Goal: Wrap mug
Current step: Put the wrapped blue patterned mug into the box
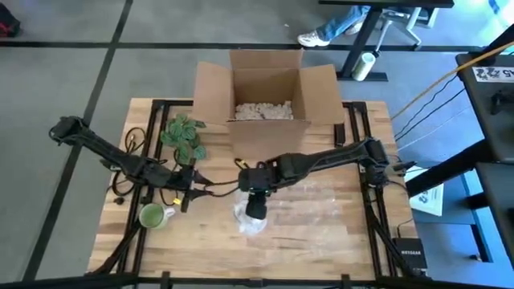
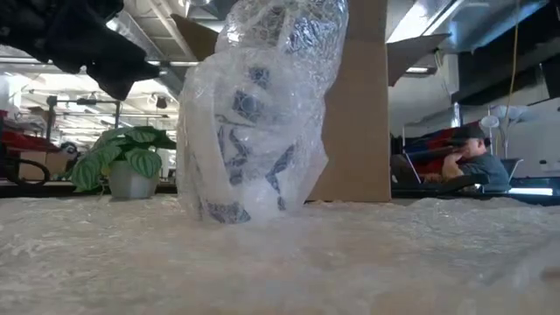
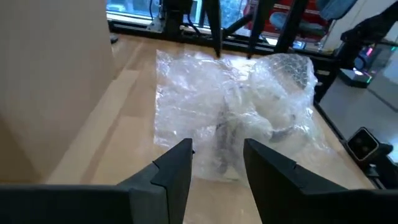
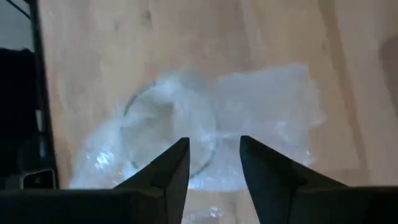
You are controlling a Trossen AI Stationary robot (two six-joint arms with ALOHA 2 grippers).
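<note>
A white mug with a blue pattern (image 2: 249,131) stands upright near the table's middle. Clear bubble wrap (image 1: 249,221) is bunched up around it and rises above its rim. The mug's foot rests on more bubble wrap (image 2: 367,254) spread over the table. My right gripper (image 1: 255,202) is open and hangs straight above the wrapped mug (image 4: 171,134), fingers pointing down. My left gripper (image 1: 183,195) is open and low, to the left of the mug. It faces the wrapped bundle (image 3: 261,115) and stands apart from it. My right gripper stands over the wrap at the mug's rim (image 4: 186,124), fingers pointing down. I cannot tell whether its fingertips touch the wrap.
An open cardboard box (image 1: 265,100) with packing filler stands at the far middle. A small potted plant (image 1: 183,135) sits left of it. A green mug (image 1: 152,215) stands near the left gripper. Clear bubble wrap lies spread toward the table's near right (image 1: 337,241).
</note>
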